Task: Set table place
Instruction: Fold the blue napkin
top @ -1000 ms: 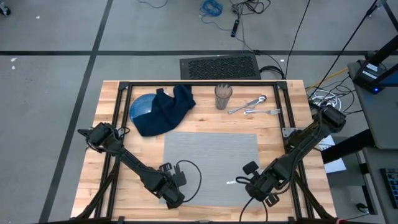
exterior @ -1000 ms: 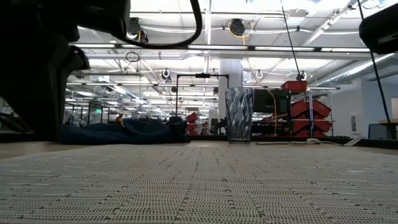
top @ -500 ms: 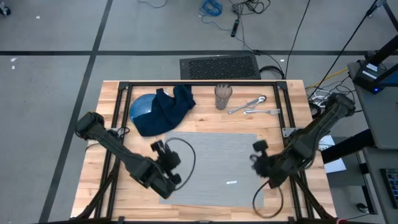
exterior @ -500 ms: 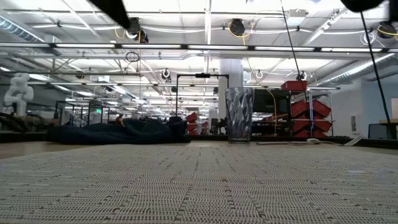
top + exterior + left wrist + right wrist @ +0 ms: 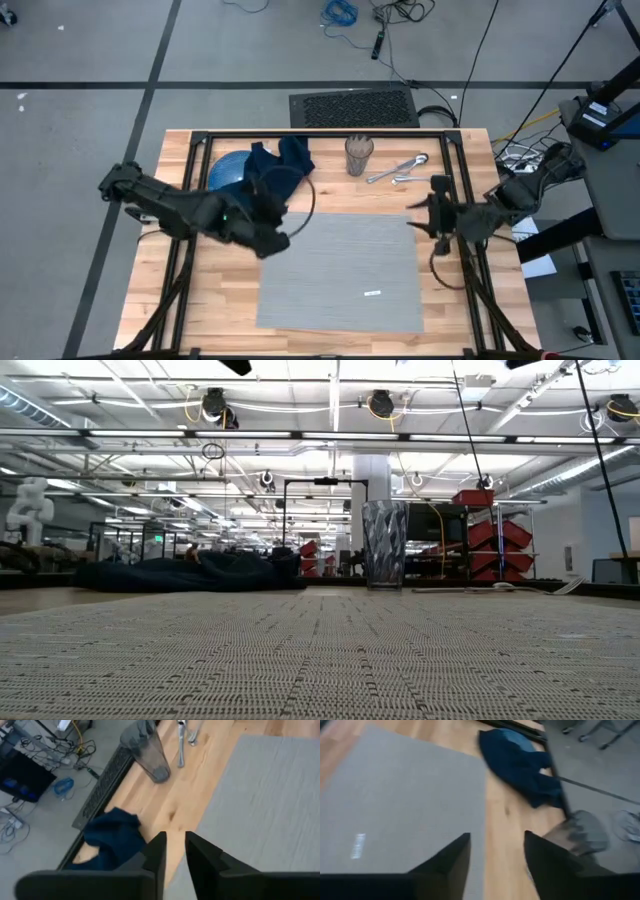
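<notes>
The grey placemat lies flat on the wooden table, toward its near edge. My left gripper hovers above the mat's far left corner; in the left wrist view its fingers stand slightly apart with nothing between them. My right gripper hangs over the mat's far right corner, partly open and empty. A round blue plate sits at the far left, half covered by a crumpled navy napkin.
A clear tumbler stands at the far middle of the table. Metal cutlery lies to its right. A small white tag shows on the mat. Black frame bars run along the table's far and side edges.
Both grippers have risen from the mat's near corners and swung toward the table's far edge, tipping up from pointing down. The dark left gripper that stood on the mat in the low view has left that view. The mat stays flat.
</notes>
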Robot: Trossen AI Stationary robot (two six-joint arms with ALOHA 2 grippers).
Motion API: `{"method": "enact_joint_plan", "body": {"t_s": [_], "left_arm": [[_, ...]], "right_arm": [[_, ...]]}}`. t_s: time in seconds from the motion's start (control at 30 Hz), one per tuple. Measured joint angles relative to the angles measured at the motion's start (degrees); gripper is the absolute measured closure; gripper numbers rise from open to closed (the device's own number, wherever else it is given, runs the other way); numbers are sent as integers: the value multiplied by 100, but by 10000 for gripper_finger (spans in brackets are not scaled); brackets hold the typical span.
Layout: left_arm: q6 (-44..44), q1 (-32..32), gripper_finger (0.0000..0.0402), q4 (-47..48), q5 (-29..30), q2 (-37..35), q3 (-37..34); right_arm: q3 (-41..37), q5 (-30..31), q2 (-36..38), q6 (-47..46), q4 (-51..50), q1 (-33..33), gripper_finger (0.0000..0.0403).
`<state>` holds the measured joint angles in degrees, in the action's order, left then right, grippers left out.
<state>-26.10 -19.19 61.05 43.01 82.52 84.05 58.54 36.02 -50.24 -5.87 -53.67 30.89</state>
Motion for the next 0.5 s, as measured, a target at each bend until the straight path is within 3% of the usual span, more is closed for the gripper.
{"method": "enact_joint_plan", "body": {"t_s": [0.17, 0.5], "left_arm": [[850, 787, 303, -227, -808, -17, -16], [2463, 2388, 292, -1488, -2287, -63, -873]], "right_arm": [[0, -178, -68, 635, 402, -684, 188], [0, -1860, -468, 1890, 1722, -1729, 193]]}}
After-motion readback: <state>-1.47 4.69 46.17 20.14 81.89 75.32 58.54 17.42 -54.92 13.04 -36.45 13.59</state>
